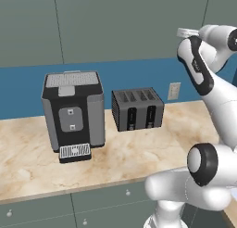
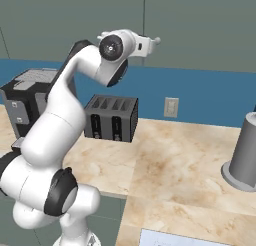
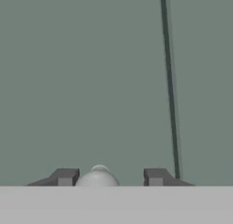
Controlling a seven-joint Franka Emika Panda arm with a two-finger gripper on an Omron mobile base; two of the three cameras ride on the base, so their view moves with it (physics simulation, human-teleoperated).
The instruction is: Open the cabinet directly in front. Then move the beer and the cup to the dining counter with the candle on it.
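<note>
The tall grey-green flat-doored wall cabinet [image 1: 115, 23] in the left base view rises directly ahead of the end effector [image 1: 185, 33], above the beige marble counter [image 1: 129, 153]. In the right base view the end effector [image 2: 152, 40] reaches the door at its round pale knob [image 2: 157, 39]. In the hand view the knob [image 3: 97, 176] sits between the two dark fingertips [image 3: 65, 177], nearer the left one; the jaws stand apart with gaps visible, nothing gripped, so an uneven close could slide off the rounded knob.

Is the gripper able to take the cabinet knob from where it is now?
Probably yes: the knob sits between the fingertips of the gripper, gaps remain on both sides, and nothing blocks the cabinet door.
</note>
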